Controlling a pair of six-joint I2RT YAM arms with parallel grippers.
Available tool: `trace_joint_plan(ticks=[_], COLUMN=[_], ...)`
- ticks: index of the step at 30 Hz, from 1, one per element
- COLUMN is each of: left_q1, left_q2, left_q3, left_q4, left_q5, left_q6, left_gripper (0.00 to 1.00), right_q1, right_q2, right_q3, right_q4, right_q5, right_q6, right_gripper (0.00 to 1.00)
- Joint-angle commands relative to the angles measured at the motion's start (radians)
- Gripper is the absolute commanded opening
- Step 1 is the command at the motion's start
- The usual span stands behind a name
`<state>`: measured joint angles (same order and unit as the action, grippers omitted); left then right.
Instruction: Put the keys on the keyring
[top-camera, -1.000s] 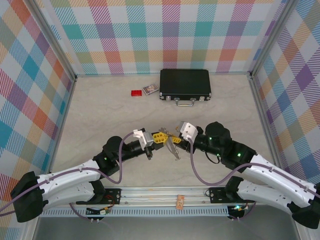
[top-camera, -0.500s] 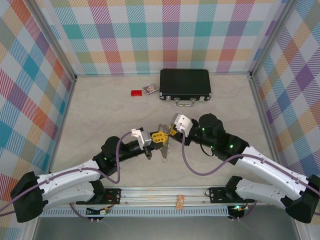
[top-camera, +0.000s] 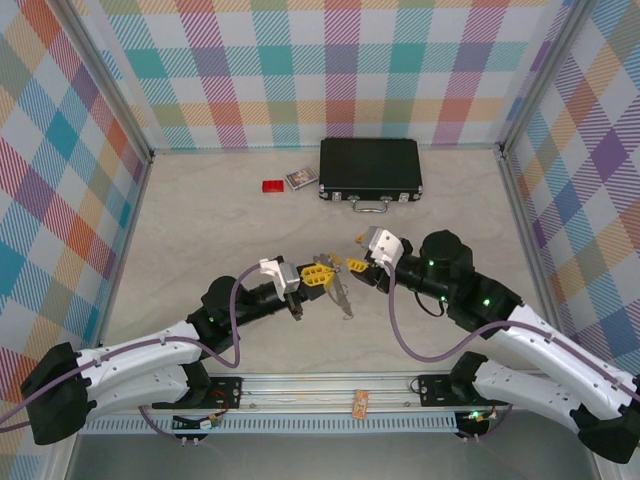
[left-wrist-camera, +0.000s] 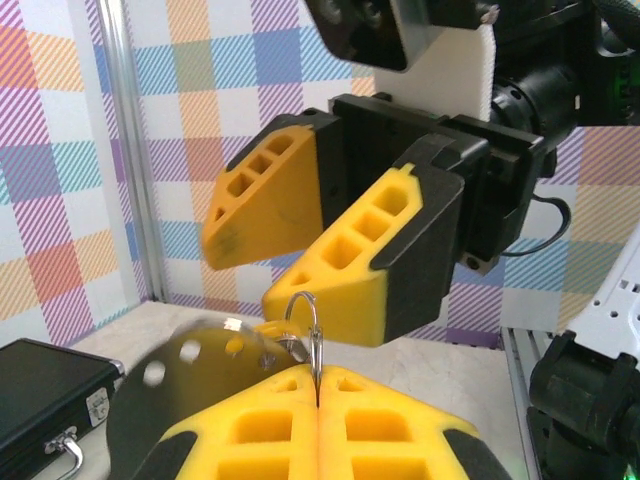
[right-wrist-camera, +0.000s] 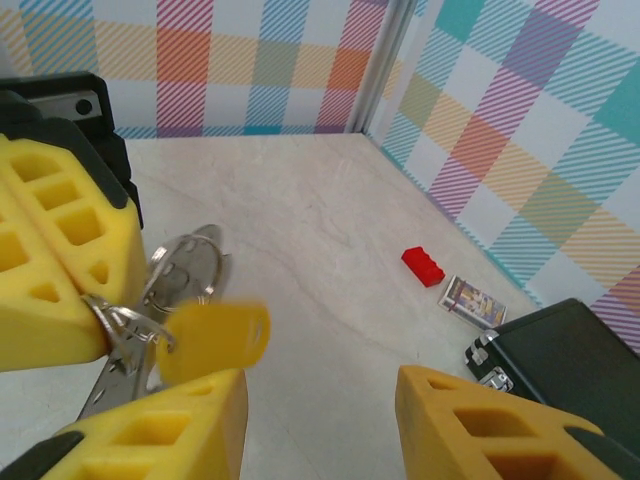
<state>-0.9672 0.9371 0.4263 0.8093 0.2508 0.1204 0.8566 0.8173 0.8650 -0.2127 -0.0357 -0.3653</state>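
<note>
1. Left gripper (top-camera: 320, 276) — jaws fully closed, pinching the thin wire of the keyring (left-wrist-camera: 306, 322). The ring is held above the table (top-camera: 200, 225), midway between its side edges and toward the near edge.
2. Right gripper (right-wrist-camera: 320, 420) — jaws partly apart with nothing between them. The yellow-headed key (right-wrist-camera: 214, 340) dangles just beside one finger and the silver key (right-wrist-camera: 186, 266) is behind it; both appear to hang from the ring.
3. Handling: light, stiff, slick metal that is likely to swing. Best to take a key by its flat head and the ring by its plain side.
4. Change: half a second earlier the right gripper was close against the left; it now stands back to the right. The left pinch is unchanged.
</note>
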Motion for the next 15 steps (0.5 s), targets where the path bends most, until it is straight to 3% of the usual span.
trace_joint_plan(ticks=[1,9,15], left_q1=[-0.011,-0.010,-0.011], left_q2=[0.011,0.010,0.006], left_q3=[-0.001,0.001,0.000], left_q4=[0.087,0.074,0.067], left_q5=[0.001,0.008,0.008], left_q6=[-0.021,-0.021,-0.025], left_gripper=[0.00,0.00,0.00], right_q1=[0.001,0.001,0.001], right_q2=[-0.036,0.001,0.012], right_q3=[-0.026,-0.013,-0.004], right_q4=[-0.037,-0.001,0.004], right_q5=[-0.021,-0.094,-0.077], right_q6=[0.029,0.007,0.008], right_gripper=[0.39,0.37,0.37])
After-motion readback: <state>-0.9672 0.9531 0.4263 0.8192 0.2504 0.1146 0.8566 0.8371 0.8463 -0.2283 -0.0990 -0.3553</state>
